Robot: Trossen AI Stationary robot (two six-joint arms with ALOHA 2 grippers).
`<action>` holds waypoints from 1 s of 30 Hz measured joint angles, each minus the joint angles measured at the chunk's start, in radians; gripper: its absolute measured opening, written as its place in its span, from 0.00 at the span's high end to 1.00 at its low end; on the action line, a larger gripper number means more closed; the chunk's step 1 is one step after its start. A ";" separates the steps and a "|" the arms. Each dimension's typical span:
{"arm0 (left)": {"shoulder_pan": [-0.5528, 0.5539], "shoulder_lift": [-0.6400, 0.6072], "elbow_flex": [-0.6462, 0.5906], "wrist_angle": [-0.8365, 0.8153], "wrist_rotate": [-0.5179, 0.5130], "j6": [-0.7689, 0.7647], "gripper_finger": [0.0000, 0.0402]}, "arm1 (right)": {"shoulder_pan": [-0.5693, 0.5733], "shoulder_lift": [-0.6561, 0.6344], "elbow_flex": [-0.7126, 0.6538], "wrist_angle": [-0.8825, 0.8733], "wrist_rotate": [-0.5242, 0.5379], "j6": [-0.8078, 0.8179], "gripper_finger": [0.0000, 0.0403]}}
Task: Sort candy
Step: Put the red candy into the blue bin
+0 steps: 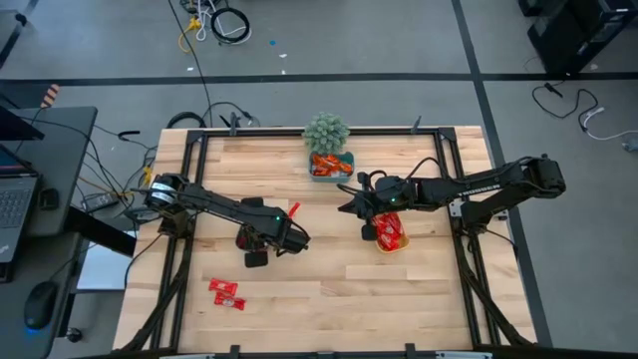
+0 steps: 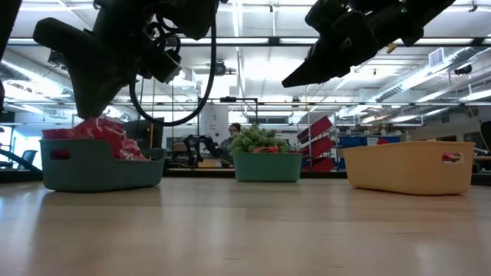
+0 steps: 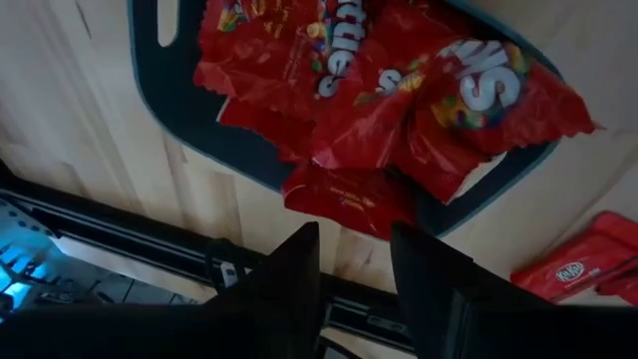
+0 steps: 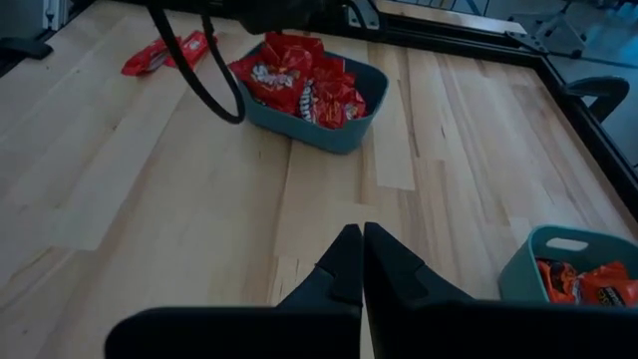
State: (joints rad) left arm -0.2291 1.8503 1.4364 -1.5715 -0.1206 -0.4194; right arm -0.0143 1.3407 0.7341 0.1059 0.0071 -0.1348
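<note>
High view, left claw [image 1: 248, 232] hiding teal tray (candy [image 3: 399, 90] mostly unseen)

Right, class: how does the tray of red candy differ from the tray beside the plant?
The tray of red candy is heaped above its rim with red packets. The tray beside the plant holds a lower layer of orange packets. The left gripper hangs over the red candy's tray, not the plant's. Both are teal and rectangular.

Red candy [image 3: 399, 90] heaped in teal tray [image 3: 189, 110].
</note>
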 joint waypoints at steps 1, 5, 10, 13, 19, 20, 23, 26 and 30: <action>0.000 0.000 0.000 0.000 0.001 0.000 0.68 | 0.000 0.000 0.000 0.000 0.000 0.000 1.00; 0.000 0.000 0.024 0.001 0.003 -0.011 0.71 | 0.000 0.000 0.000 -0.002 0.000 0.000 1.00; -0.002 -0.008 0.087 0.110 0.002 -0.006 0.89 | 0.000 0.000 0.000 -0.003 0.000 0.000 1.00; -0.002 -0.031 0.088 0.176 0.010 -0.005 0.98 | 0.000 0.000 0.000 -0.008 0.000 0.000 1.00; -0.012 -0.052 -0.007 0.258 0.067 -0.011 0.99 | 0.000 0.000 -0.015 -0.011 0.000 -0.005 1.00; -0.014 -0.055 -0.030 0.272 0.067 -0.014 1.00 | 0.000 0.000 -0.019 -0.014 0.000 -0.006 1.00; -0.014 -0.062 -0.094 0.303 0.064 -0.025 1.00 | 0.000 0.000 -0.032 -0.010 0.000 -0.007 1.00; -0.010 -0.067 -0.156 0.329 0.038 -0.031 1.00 | 0.000 0.000 -0.044 -0.002 0.000 -0.007 1.00; 0.006 -0.068 -0.238 0.424 0.031 -0.031 1.00 | 0.000 0.000 -0.054 0.021 0.000 -0.004 1.00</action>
State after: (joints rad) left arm -0.2232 1.7828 1.1982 -1.1471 -0.0892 -0.4500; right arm -0.0143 1.3411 0.6805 0.1270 0.0071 -0.1389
